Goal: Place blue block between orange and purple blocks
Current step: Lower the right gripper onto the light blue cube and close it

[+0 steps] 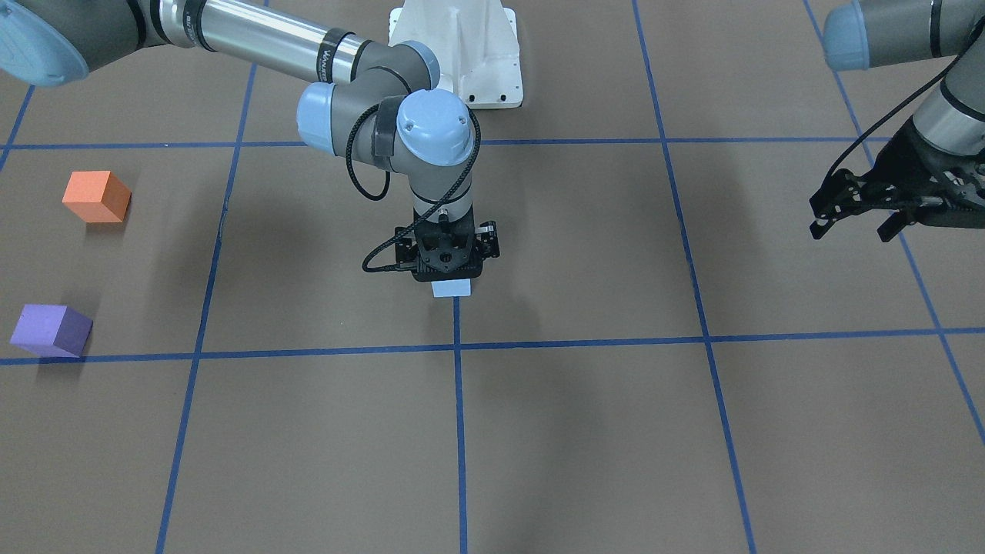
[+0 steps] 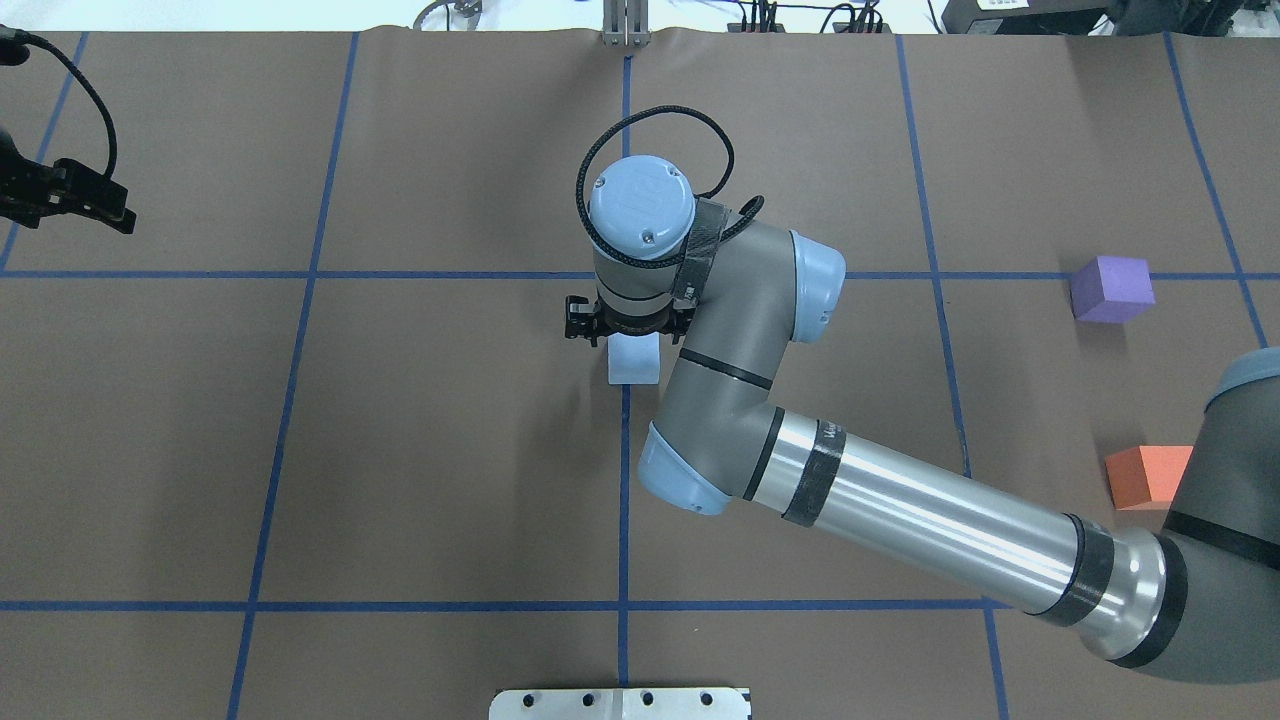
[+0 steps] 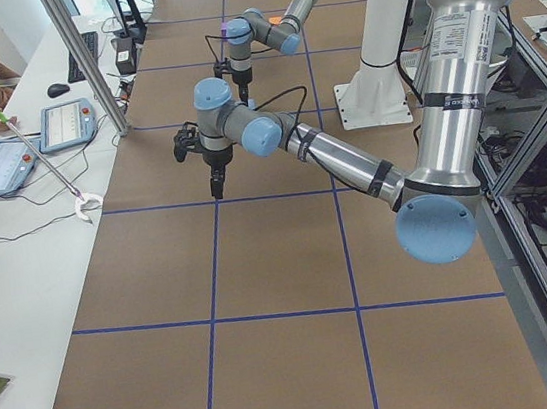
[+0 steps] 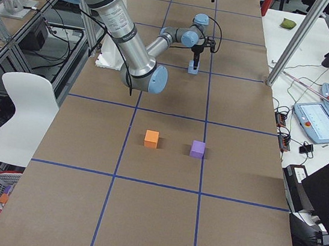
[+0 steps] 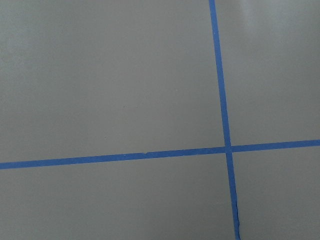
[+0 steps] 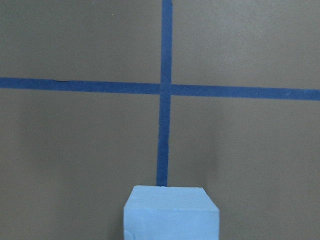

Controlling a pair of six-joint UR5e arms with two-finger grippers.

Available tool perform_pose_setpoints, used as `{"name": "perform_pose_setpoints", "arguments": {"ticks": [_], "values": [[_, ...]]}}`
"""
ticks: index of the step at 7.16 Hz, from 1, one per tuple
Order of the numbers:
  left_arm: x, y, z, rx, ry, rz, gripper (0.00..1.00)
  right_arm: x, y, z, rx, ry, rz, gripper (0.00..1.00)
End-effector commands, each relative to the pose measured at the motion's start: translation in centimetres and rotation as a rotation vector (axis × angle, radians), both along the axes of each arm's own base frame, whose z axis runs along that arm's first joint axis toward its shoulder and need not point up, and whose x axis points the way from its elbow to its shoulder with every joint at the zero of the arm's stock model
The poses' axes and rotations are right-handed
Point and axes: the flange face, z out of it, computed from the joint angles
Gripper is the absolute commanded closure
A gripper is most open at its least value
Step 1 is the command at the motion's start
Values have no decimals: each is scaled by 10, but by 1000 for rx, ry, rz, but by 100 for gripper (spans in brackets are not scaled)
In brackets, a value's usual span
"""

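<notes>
- Between the orange block (image 1: 96,196) and the purple block (image 1: 51,330) you have a gap of bare table (image 1: 308,431).
- From the blue block (image 1: 451,288) toward this gap the surface lies open; only flat tape lines (image 1: 331,350) cross it.
- The right gripper (image 1: 449,271) hangs directly over the blue block and leaves most of it in view from above.
- The right forearm (image 2: 930,520) stretches low over that side and hides part of the orange block in the overhead view.
- The left gripper (image 1: 854,215) hangs well apart from all three blocks.

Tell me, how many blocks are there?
3: the blue block mid-table under the right gripper, the orange block and purple block apart at the robot's right. None looks hidden.
</notes>
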Motion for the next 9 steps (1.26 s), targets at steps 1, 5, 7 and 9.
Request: {"name": "perform_pose_setpoints", "arguments": {"ticks": [1,5,7,9], "values": [[1,0,2,-4,-2,2,0,-7,-3,8,-8,16,1,1],[1,1,1,-1,-1,2,0,-10,2,-1,-8,-5,-12,100],[-2,3,4,-7,-3,-1,0,12,7,-57,-16,-11,-6,100],[-16,16,26,-14,-20,-20,0,118,31,-81,22,-75,35,100]]}}
